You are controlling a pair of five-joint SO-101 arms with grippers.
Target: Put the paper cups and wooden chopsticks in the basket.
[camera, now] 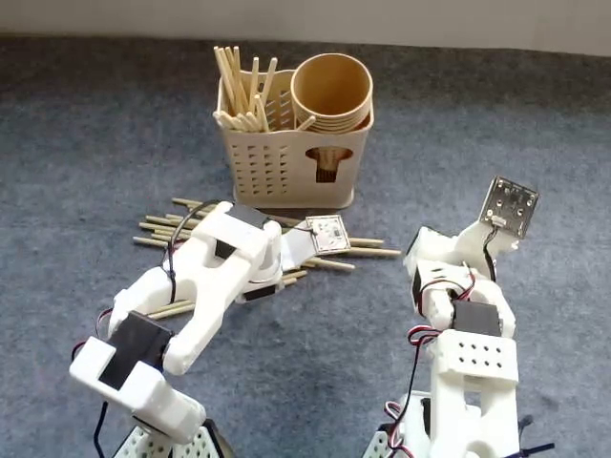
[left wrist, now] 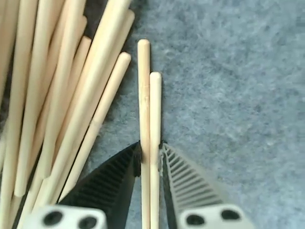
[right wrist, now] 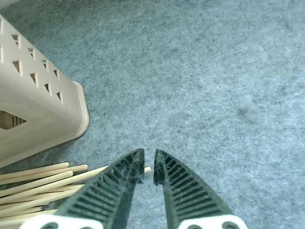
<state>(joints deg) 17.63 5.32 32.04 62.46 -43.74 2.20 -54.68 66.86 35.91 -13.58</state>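
The left gripper (left wrist: 151, 150) pinches two chopsticks (left wrist: 148, 105) off the floor pile, and the right gripper (right wrist: 148, 167) hangs nearly closed, empty. I'd say the next move is to lift them clear and tip them into the basket (camera: 267, 167) beside the cups (camera: 331, 91).

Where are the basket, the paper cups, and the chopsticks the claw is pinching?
basket (camera: 277, 167), high view, front wall.
paper cups (camera: 331, 88), high view, inside the top cup.
pinched chopsticks (left wrist: 155, 114), left wrist view, one stick's shaft.

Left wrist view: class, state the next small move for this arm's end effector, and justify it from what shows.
Probably lift straight up. The left end effector is closed on two chopsticks lying on the carpet beside the pile; they must clear it before travelling to the basket.
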